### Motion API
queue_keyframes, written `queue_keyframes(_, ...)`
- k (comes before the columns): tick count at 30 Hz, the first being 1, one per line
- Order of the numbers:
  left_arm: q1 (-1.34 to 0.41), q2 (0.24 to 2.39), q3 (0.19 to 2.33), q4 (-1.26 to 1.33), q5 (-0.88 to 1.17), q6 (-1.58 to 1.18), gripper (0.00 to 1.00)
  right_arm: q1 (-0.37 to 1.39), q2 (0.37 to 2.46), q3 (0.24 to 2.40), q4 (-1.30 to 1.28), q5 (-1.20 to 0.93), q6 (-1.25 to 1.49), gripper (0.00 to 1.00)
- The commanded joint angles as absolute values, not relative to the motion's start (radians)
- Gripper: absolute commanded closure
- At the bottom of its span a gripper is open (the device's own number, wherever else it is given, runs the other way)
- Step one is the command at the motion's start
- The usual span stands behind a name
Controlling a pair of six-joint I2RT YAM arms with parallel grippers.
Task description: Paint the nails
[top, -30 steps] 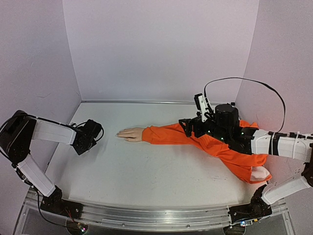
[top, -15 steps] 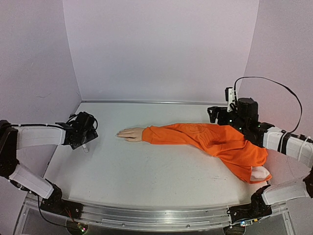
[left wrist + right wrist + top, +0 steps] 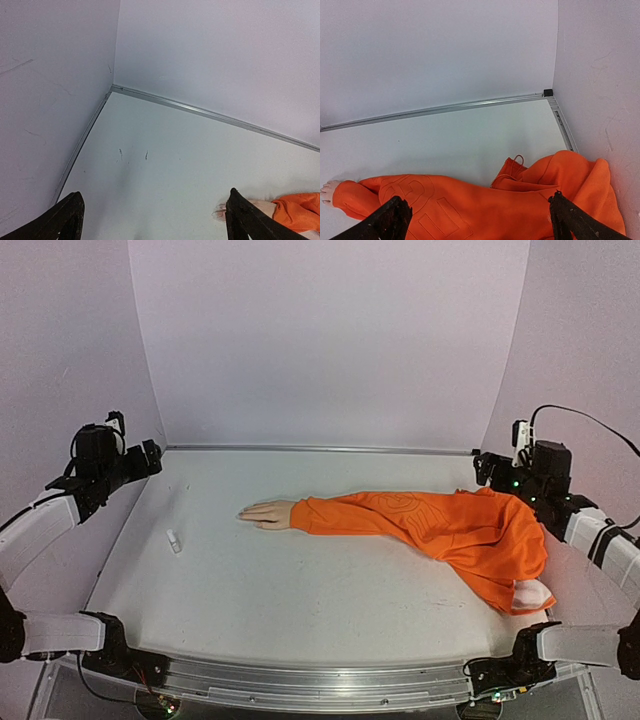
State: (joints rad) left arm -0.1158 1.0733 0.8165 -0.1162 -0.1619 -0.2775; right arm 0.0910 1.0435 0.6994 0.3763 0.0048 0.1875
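The pale mannequin hand (image 3: 266, 512) lies flat mid-table, sticking out of an orange sleeve (image 3: 430, 525), fingers pointing left. The nails (image 3: 243, 513) are too small to make out from above; in the left wrist view the fingertips (image 3: 220, 213) peek out beside my right-hand finger (image 3: 245, 220). My left gripper (image 3: 150, 458) hangs open and empty near the left wall, well away from the hand. My right gripper (image 3: 486, 468) is open and empty above the sleeve's far right end (image 3: 470, 207). Between its fingers the left gripper (image 3: 155, 194) frames only bare table; the right gripper (image 3: 477, 198) frames orange cloth below.
A small clear bottle (image 3: 175, 541) lies on the table left of the hand, apart from both grippers. White walls close in the left, back and right sides. The sleeve bunches into a heap (image 3: 515, 570) at the right.
My left gripper opened, let go of the small bottle on the table, then rose back towards the left wall. The right arm drew off the sleeve to the far right.
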Motion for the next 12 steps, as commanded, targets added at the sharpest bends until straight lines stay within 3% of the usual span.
queue_keyframes(1,-0.093,1.019,0.859,-0.063,-0.044,-0.151,0.01,0.094,0.977,0.738,0.374,0.024,0.170,0.02)
queue_keyframes(12,-0.084,0.998,0.854,-0.061,0.036,-0.161,0.00,0.094,0.922,0.721,0.403,0.037,0.151,0.02)
